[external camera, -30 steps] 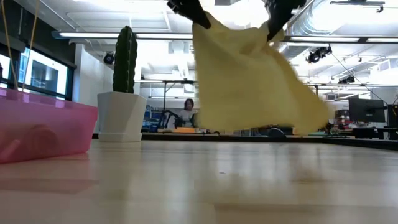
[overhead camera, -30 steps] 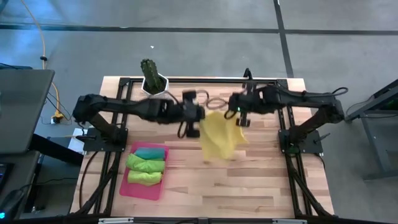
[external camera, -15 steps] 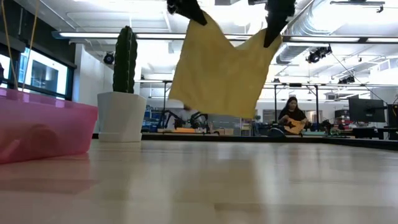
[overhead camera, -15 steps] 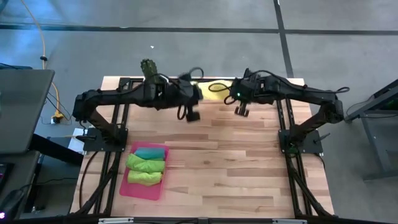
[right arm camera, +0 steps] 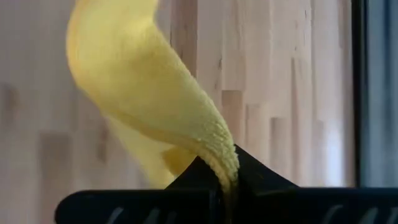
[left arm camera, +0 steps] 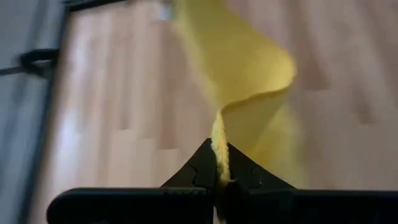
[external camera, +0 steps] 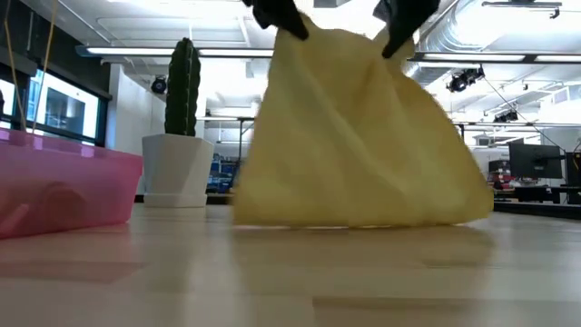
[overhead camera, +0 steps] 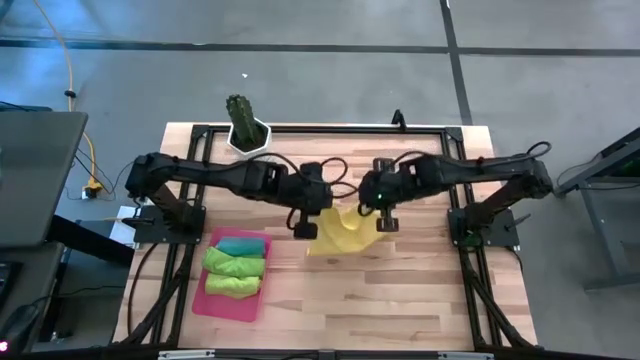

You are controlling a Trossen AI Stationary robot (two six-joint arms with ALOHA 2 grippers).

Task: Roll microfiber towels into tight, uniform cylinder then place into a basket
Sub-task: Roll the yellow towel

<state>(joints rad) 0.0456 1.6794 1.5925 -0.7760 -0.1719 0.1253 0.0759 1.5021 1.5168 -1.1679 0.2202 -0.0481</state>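
The yellow towel (overhead camera: 340,232) hangs between my two grippers over the middle of the table; its lower edge (external camera: 363,221) reaches the tabletop. My left gripper (overhead camera: 308,224) is shut on its left top corner, and my right gripper (overhead camera: 384,218) is shut on its right top corner. The pink-red basket (overhead camera: 200,302) at the near left holds three rolled towels: teal (overhead camera: 243,245), green (overhead camera: 233,265) and lime green (overhead camera: 232,285). My left gripper pinches the towel's top left corner (left arm camera: 219,163) between its two fingers from above. The towel hangs below it, slack, with its lower edge on the table. My right gripper pinches the towel's top right corner (right arm camera: 225,167) between its two fingers from above. The towel hangs below it, slack, bulging toward the near side.
A white pot with a cactus (overhead camera: 245,125) stands at the far left edge. The basket's side (external camera: 64,186) shows at the left of the low view. Bare wood (overhead camera: 400,290) lies near and right of the towel.
Both grippers swung the towel toward the far edge, then back toward the near edge and down. The towel, lifted clear a moment ago, now touches the table with its lower edge and billows wide.
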